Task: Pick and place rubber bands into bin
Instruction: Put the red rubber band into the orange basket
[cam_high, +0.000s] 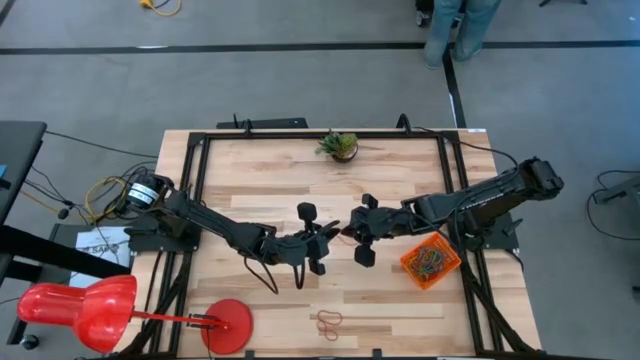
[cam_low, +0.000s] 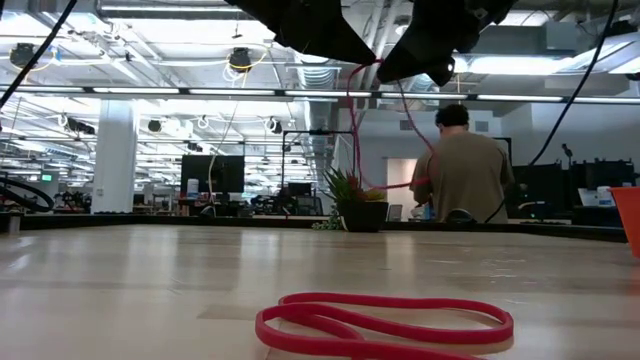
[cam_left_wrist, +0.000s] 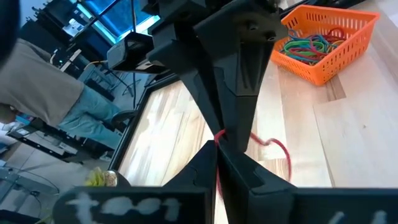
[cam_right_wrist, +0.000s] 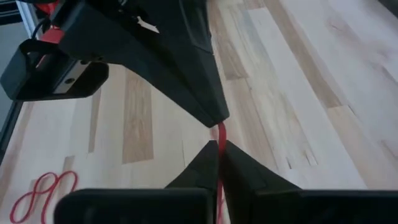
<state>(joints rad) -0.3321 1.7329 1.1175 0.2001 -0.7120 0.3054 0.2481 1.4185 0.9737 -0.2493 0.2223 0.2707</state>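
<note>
Both grippers, left (cam_left_wrist: 216, 163) and right (cam_right_wrist: 217, 158), have jaws clamped on one red rubber band (cam_left_wrist: 281, 152) mid-desk; left should probably release before right heads to the bin (cam_high: 431, 262).

- My left arm comes in from the left edge of the high view, stretched low toward frame centre; left gripper (cam_high: 332, 238) sits just left of centre, fingers pinched together.
- My right arm enters from the right edge, elbow high at upper right, reaching in to the middle; right gripper (cam_high: 348, 234) is tip to tip with the left one, fingers closed.
- Both grippers pinch the same red rubber band (cam_right_wrist: 221, 134), one from each side.
- Low view: both grippers hang at top centre, off the table.
</note>
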